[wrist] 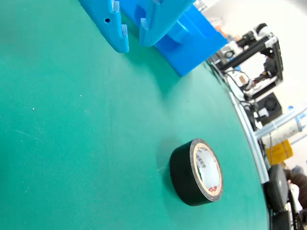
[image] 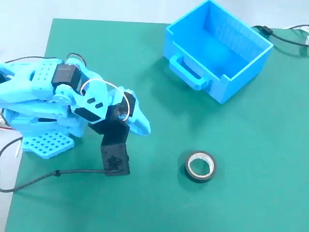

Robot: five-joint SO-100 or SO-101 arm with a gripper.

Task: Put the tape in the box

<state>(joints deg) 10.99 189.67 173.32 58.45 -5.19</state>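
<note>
The tape (image: 200, 166) is a small black roll with a whitish core, lying flat on the green mat at lower right of the fixed view. In the wrist view the tape (wrist: 196, 172) shows low and right of centre. The box (image: 217, 48) is a bright blue bin at upper right, open side up and empty, its handle loop facing the arm. A corner of the box (wrist: 192, 43) shows behind the fingers in the wrist view. My gripper (image: 145, 128) is folded back at the left, well apart from the tape and box. The gripper (wrist: 134, 43) is empty, its jaws close together.
The light-blue arm base (image: 43, 140) sits at the mat's left edge. A black camera mount (image: 115, 157) hangs below the wrist with a black cable (image: 48, 176) trailing left. Another cable (image: 285, 36) lies behind the box. Equipment (wrist: 254, 48) stands beyond the mat.
</note>
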